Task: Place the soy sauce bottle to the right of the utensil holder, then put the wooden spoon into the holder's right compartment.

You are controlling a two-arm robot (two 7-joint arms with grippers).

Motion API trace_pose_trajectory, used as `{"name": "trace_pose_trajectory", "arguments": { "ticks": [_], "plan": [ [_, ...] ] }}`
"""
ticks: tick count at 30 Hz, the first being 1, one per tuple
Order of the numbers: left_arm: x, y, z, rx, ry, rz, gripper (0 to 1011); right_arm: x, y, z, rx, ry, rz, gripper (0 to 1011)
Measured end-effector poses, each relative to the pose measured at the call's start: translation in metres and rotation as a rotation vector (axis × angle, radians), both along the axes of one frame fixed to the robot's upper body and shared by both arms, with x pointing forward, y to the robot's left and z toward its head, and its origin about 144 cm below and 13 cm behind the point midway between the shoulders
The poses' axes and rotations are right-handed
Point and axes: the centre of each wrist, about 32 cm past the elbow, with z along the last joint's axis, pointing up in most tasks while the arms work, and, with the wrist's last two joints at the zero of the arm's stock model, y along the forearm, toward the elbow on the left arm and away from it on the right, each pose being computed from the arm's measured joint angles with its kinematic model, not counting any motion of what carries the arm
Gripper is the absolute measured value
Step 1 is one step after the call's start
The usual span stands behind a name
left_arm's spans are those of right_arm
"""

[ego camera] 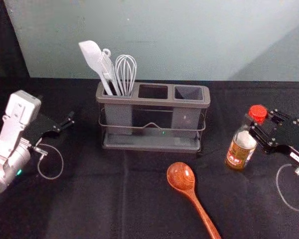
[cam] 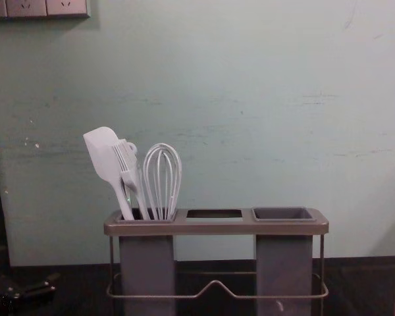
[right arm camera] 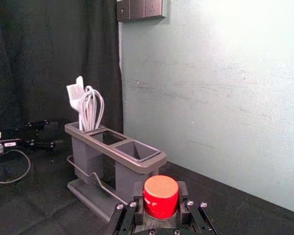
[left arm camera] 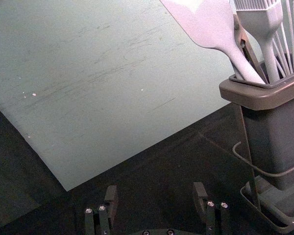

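Note:
My right gripper (ego camera: 260, 123) is around the neck of the soy sauce bottle (ego camera: 240, 148), to the right of the holder (ego camera: 153, 98). In the right wrist view, the fingers of my right gripper (right arm camera: 160, 198) press close on both sides below the red cap (right arm camera: 160, 197). Left of the holder, my left gripper (ego camera: 65, 123) hangs idle; its two fingers stand wide apart in the left wrist view, where the gripper (left arm camera: 155, 199) holds nothing. The wooden spoon (ego camera: 181, 177) lies in front of the holder, bowl toward it. The holder's right compartment (cam: 283, 214) is empty.
A white spatula (ego camera: 91, 55), a brush and a whisk (ego camera: 125, 72) stand in the holder's left compartment. A pale wall (cam: 250, 99) rises behind the dark-covered table (ego camera: 89, 199). A socket panel (right arm camera: 141, 10) is mounted on the wall.

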Motion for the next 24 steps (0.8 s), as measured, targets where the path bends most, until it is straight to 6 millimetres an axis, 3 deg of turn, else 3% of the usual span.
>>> {"name": "trace_pose_trajectory", "arguments": {
  "ticks": [24],
  "plan": [
    [0.0,0.0,0.0,0.0,0.0,0.0,1005,0.06,0.024,-0.012,0.005,0.012,-0.021,393]
  ]
}}
